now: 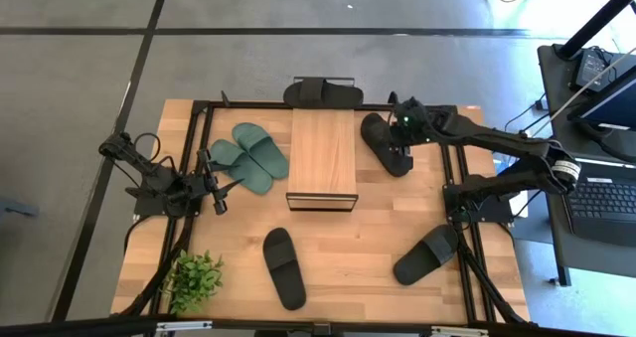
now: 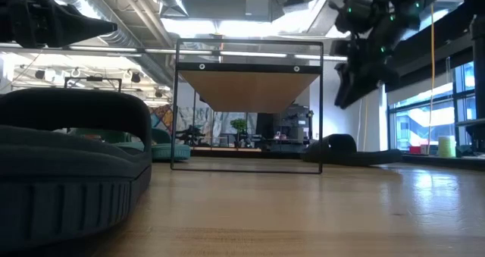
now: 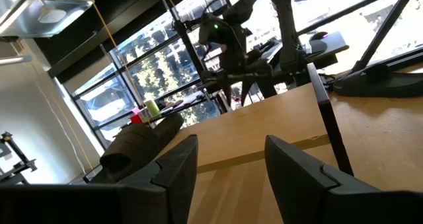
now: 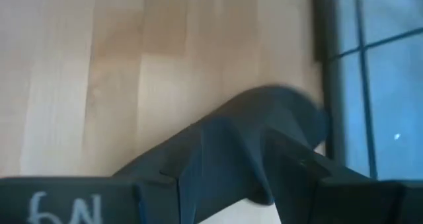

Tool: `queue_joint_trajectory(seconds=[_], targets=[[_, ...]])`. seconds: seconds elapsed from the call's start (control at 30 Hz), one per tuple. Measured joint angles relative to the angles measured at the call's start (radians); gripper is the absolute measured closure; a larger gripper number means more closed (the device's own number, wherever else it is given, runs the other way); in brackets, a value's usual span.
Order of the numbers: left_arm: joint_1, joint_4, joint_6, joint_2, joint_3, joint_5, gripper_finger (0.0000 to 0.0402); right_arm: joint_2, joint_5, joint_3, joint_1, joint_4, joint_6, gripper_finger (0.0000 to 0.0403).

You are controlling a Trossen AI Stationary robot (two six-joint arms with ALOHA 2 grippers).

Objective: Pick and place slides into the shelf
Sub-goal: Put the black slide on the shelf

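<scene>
Right tool (image 1: 396, 150) open above black rubber slide (image 1: 386, 143) just right of light wooden plank-topped black-framed shelf (image 1: 323, 156) on wooden surface (image 1: 348, 248); left tool (image 1: 231, 186) idling released (near dark green slides (image 1: 250, 155)).

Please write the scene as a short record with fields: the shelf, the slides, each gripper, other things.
shelf: shelf stands mid-table; a black slide lies on the back end of its plank top
green slides: green pair lies side by side, left of the shelf
black slides: one on the shelf's back end, one right of it, two at the front
right gripper: right gripper is open above the black slide right of the shelf
left gripper: left gripper is open, beside the green pair, holding nothing
other: potted plant at the front left corner
</scene>
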State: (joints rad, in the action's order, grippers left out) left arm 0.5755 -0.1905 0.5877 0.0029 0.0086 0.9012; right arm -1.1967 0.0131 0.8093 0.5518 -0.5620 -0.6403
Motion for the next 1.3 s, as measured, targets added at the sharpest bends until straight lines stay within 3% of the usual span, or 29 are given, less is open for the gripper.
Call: queue_joint_trajectory(seconds=[0.23, 0.4, 0.57, 0.83, 1.03, 1.3], targets=[[0.0, 0.0, 0.0, 0.0, 0.0, 0.005, 0.0233, -0.001, -0.121, -0.122, 0.0, 0.243, -0.127, 0.0227], [0.0, 0.0, 0.0, 0.0, 0.0, 0.005, 0.0233, -0.001, -0.128, -0.167, 0.0, 0.336, -0.205, 0.0174], [0.0, 0.002, 0.0, 0.0, 0.0, 0.006, 0.0233, -0.001, -0.124, -0.183, 0.0, 0.352, -0.153, 0.014], [0.0, 0.003, -0.001, 0.0, 0.0, 0.007, 0.0233, -0.001, -0.116, -0.19, -0.007, 0.343, 0.028, 0.0135], [0.0, 0.003, 0.0, 0.0, 0.0, 0.008, 0.0233, -0.001, -0.193, -0.192, -0.008, 0.345, 0.006, 0.0134], [0.0, 0.004, 0.0, 0.0, 0.0, 0.009, 0.0233, -0.093, -0.199, -0.193, -0.008, 0.383, -0.098, 0.0134]])
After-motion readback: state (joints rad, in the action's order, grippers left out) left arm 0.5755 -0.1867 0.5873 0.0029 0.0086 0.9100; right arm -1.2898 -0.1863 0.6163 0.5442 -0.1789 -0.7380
